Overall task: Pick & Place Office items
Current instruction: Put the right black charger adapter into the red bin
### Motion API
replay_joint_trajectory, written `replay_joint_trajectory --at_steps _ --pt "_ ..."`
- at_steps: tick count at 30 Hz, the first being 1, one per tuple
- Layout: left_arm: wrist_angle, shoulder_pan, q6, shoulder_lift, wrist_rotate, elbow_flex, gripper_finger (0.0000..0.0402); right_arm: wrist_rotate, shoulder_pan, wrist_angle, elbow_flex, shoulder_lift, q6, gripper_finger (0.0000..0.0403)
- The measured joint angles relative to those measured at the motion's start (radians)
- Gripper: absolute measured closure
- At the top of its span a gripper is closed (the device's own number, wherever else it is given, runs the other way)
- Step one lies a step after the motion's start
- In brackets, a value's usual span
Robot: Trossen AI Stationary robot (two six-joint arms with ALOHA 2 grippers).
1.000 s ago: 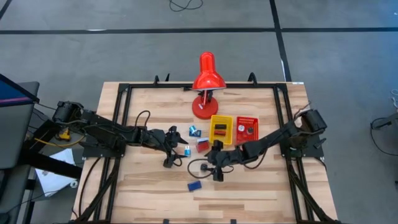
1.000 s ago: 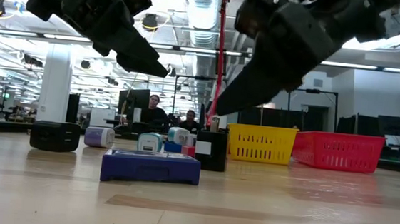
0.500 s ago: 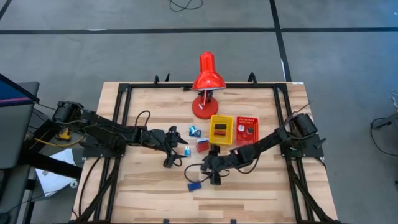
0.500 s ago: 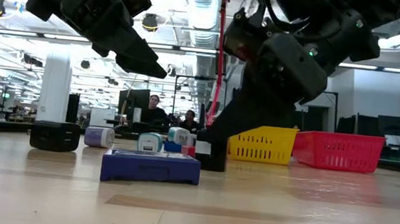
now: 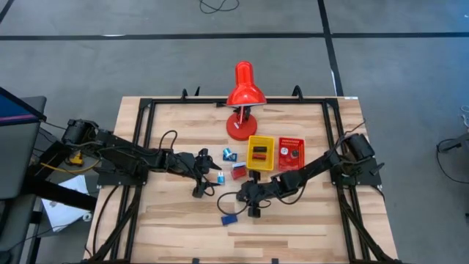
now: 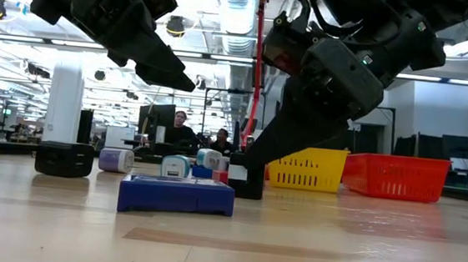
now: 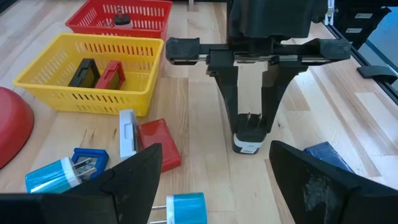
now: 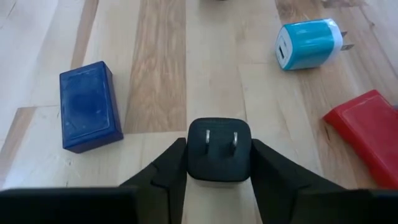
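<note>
A small black plug cube (image 8: 219, 149) stands on the table near the middle (image 5: 254, 211), prongs up. My right gripper (image 5: 253, 204) is shut on it. A blue flat block (image 8: 87, 106) lies beside it toward the near edge, and a light-blue plug (image 8: 309, 42) and a red flat block (image 7: 158, 143) lie farther off. My left gripper (image 7: 217, 186) hangs open above the table left of centre (image 5: 209, 181), facing the right gripper and holding nothing. My right gripper pinches the black plug cube by two opposite sides (image 8: 191, 163) between its two fingers (image 8: 171, 171). The fingers come from above, slanting down toward the table's left. The cube stands upright with its bottom on the table (image 6: 247, 182).
A yellow tray (image 5: 261, 152) holding a black and a red block, and a red tray (image 5: 290, 152), stand behind the right gripper. A red desk lamp (image 5: 243, 103) rises at the far middle. A black block (image 6: 64, 158) and more small plugs lie under the left gripper.
My right gripper has come down and a little toward the table's near edge, over the black plug cube, and its fingers have closed on the cube's sides. The cube has stayed where it was on the table.
</note>
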Motion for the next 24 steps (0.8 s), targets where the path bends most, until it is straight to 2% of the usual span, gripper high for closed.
replay_joint_trajectory --at_steps 5,11,16,19,24 --pt "0.000 0.000 0.000 0.000 0.000 0.000 0.0110 -0.016 0.008 -0.034 -0.002 -0.036 -0.014 0.0270" --pt "0.000 0.000 0.000 0.000 0.000 0.000 0.0110 0.009 0.041 -0.315 -0.029 -0.283 0.031 0.0270" --pt "0.000 0.000 0.000 0.000 0.000 0.000 0.0110 0.152 0.029 -0.493 -0.189 -0.565 0.194 0.0270" --pt "0.000 0.000 0.000 0.000 0.000 0.000 0.0110 0.218 -0.010 -0.514 -0.312 -0.717 0.266 0.0270" --pt "0.005 0.000 0.009 0.000 0.000 0.000 0.0110 0.241 -0.101 -0.535 -0.446 -0.883 0.286 0.0270"
